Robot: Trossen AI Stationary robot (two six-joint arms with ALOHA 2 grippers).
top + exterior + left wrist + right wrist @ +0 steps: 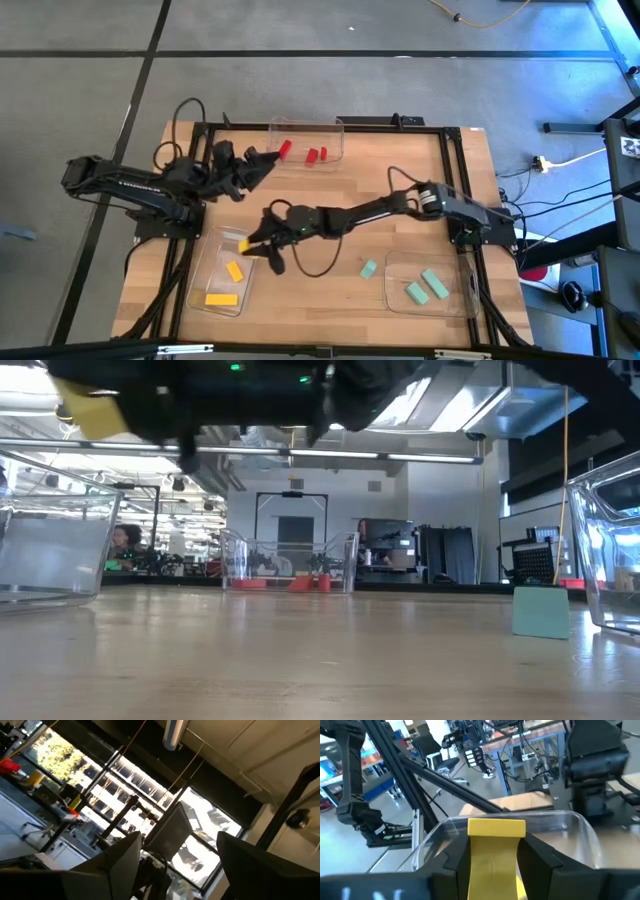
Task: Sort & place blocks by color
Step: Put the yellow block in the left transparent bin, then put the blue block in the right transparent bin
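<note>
My right gripper (252, 246) reaches from the table's right side across to the left near clear tray (205, 285) and is shut on a yellow block (496, 837), high above the table in the low view (90, 410). Two yellow blocks (234, 271) lie in that tray. Three red blocks (312, 155) lie in the far tray (335, 128). Two teal blocks (425, 288) lie in the right near tray, and one teal block (369, 268) stands on the bare wood (541, 610). My left gripper (262, 165) waits open near the far tray, pointing up (177, 855). My right gripper pinches the yellow block between its two fingers (540, 857), one on each long side. The block's free end (496, 827) sticks out past the fingertips. The fingers come from the table's right. The block is lifted clear, over the tray's far right corner (570, 822).
The wooden table top has open room in its middle and near edge (320, 660). A black cable (320, 270) loops in the air beside the right arm. Dark frame rails run along the table's sides. Beyond the table the room shows desks and a person far off.
</note>
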